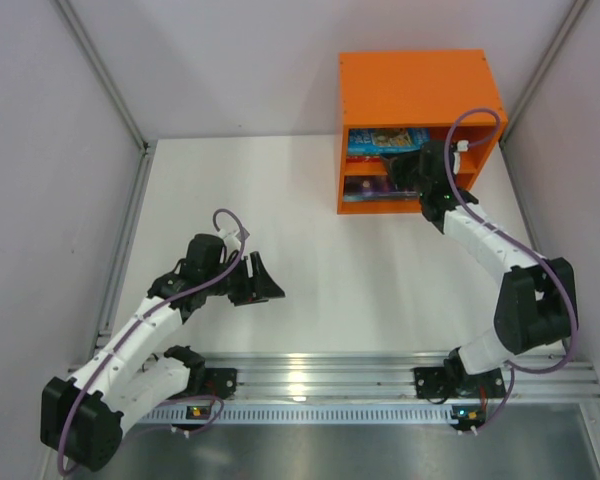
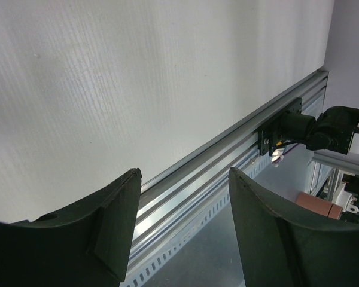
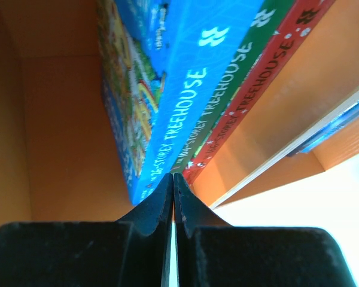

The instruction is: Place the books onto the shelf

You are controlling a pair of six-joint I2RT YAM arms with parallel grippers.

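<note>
The right arm rises from its base, bends at a high elbow and runs forward and left, bringing its wrist to the open front of the orange shelf (image 1: 410, 85) at the far side of the bench (image 1: 310, 230). The right claw (image 3: 172, 200) has its two fingers pressed flat together with nothing between them. Its tips sit at the near end of a stack of books (image 1: 385, 140) lying flat in a compartment. In the wrist view the tips point at the seam where the blue book (image 3: 191, 84) meets the green book (image 3: 245, 63). The red book (image 3: 269, 66) lies beyond the green one, against the orange board. Whether the tips actually touch the spines I cannot tell.

The left arm is folded low over the near left of the bench, with a purple cable (image 1: 230, 225) looped above its wrist. The left claw (image 2: 184, 176) stands apart and empty, well away from the shelf, aimed to the right across the bare bench top.

From above, the right wrist covers the shelf's divider and part of both compartments, so which one the tips enter is unclear. The lower compartment's covers are too small to make out.
</note>
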